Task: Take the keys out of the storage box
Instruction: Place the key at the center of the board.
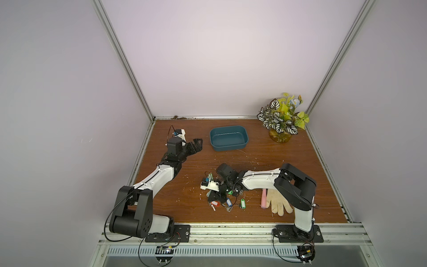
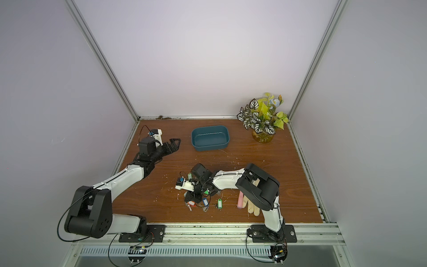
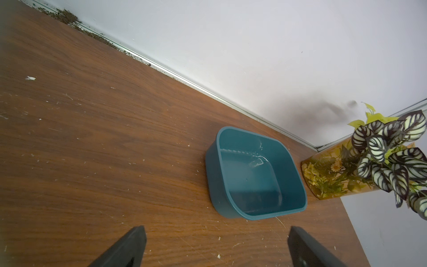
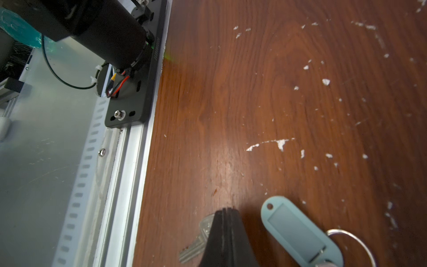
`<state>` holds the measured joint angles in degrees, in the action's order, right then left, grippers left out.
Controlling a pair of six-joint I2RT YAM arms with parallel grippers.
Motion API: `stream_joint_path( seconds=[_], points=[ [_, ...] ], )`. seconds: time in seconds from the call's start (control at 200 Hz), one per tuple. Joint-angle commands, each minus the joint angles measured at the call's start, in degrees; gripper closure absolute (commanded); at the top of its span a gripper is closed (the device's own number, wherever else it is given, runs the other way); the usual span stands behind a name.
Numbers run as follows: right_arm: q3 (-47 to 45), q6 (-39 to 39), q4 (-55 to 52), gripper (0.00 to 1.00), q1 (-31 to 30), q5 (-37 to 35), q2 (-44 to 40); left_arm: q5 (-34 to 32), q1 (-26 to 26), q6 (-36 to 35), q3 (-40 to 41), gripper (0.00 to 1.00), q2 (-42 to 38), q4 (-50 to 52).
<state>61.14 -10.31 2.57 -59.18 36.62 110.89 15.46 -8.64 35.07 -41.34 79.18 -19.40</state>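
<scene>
left arm (image 1: pixel 159 175) outstretched, left gripper (image 1: pixel 198 145) spread wide; right arm (image 1: pixel 258 181) bent inward, right gripper (image 4: pixel 227 222) low, jaws together

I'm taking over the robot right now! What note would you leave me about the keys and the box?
Left pincer: open, empty, pointing at the storage box.
Right pincer: shut, tip down among the keys; no grip shows.
Keys: heaped on the table near the front, apart from the box.
Done: box looks empty.
To do: probably fetch the keys into the box.
</scene>
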Motion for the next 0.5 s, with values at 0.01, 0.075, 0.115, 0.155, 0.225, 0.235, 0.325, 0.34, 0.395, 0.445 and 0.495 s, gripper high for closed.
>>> stream_joint_path(
  seconds=[0.01, 0.075, 0.115, 0.155, 0.225, 0.235, 0.325, 0.34, 0.395, 0.445, 0.495],
  points=[
    [1.26, -2.07, -1.17, 0.96, -0.47, 3.07, -0.76, -0.98, 0.14, -1.64, 0.2, 0.0, -0.05, 0.57],
    [1.11, -2.71, -1.27, 0.94, -0.64, 3.45, -1.0, -1.05, 0.12, -1.76, 0.17, 0.0, -0.08, 0.67],
    [0.84, -2.85, -1.13, 0.92, -0.73, 3.45, -1.19, -1.12, 0.14, -1.76, 0.19, 0.0, -0.14, 0.69],
    [0.6, -2.93, -0.99, 0.88, -0.76, 3.63, -1.36, -1.24, 0.16, -1.85, 0.17, 0.0, -0.16, 0.68],
    [0.25, -3.16, -0.97, 0.73, -0.76, 3.32, -2.04, -1.29, 0.12, -1.9, 0.14, 0.0, -0.23, 0.85],
    [0.26, -3.21, -0.98, 0.72, -0.72, 3.23, -2.23, -1.31, 0.12, -1.9, 0.13, 0.0, -0.25, 0.9],
    [-0.37, -3.21, -0.75, 0.65, -0.42, 1.62, -4.55, -1.77, 0.12, -2.15, 0.16, 0.0, -0.68, 1.16],
    [-0.56, -3.05, -0.47, 0.62, -0.17, 1.36, -5.18, -1.82, 0.08, -2.19, 0.17, 0.0, -0.69, 1.2],
    [-1.75, -2.32, 0.79, 0.04, 0.59, 0.68, -7.73, -2.3, 0.12, -2.3, 0.2, 0.0, -1.02, 1.35],
    [-2.93, -1.37, 1.74, 0.0, 1.82, -0.17, -10.59, -2.75, 0.03, -2.55, 0.27, 0.0, -1.28, 1.55],
    [-4.49, -0.5, 3.11, 0.0, 3.45, -2.05, -14.37, -3.98, -0.12, -2.93, 0.3, 0.0, -1.71, 2.09]
  ],
)
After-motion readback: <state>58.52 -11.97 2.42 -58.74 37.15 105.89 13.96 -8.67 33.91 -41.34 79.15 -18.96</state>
